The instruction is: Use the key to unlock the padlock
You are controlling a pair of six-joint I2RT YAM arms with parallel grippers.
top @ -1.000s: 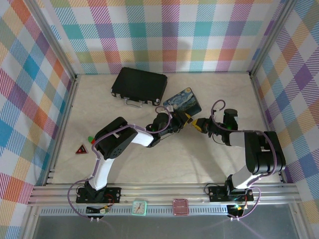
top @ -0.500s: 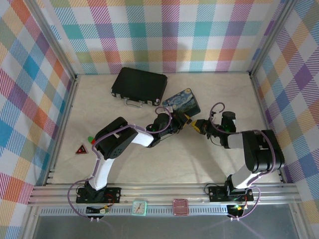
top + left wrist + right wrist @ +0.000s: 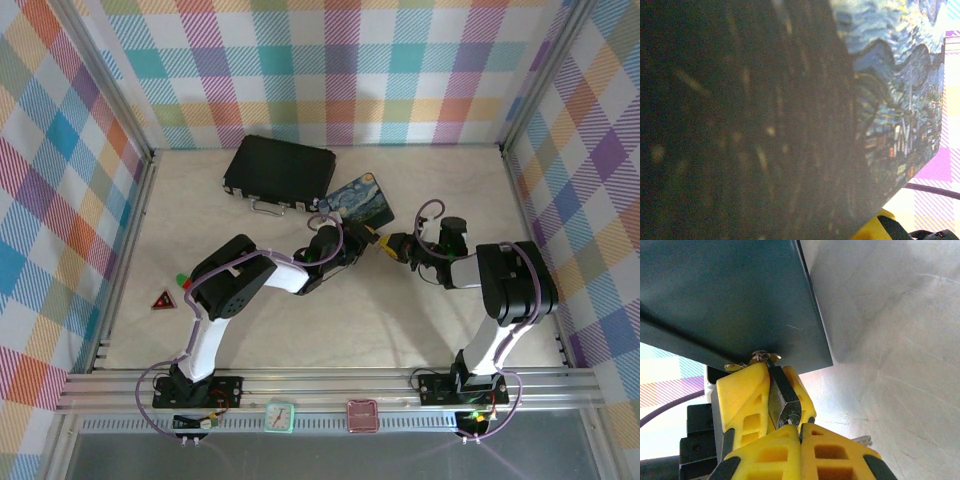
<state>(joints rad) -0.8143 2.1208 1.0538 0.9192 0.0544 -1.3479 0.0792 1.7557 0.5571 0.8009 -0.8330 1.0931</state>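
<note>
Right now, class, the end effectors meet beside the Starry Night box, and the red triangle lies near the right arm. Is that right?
No. The top external view shows the red triangle near the left arm, not the right. The left end effector and right end effector do meet beside the Starry Night box.

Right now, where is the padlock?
Right wrist view, centre: the padlock is pinched between the left gripper's yellow fingers, close by the dark corner of the Starry Night box.

no readable text, no labels, no numbers
</note>
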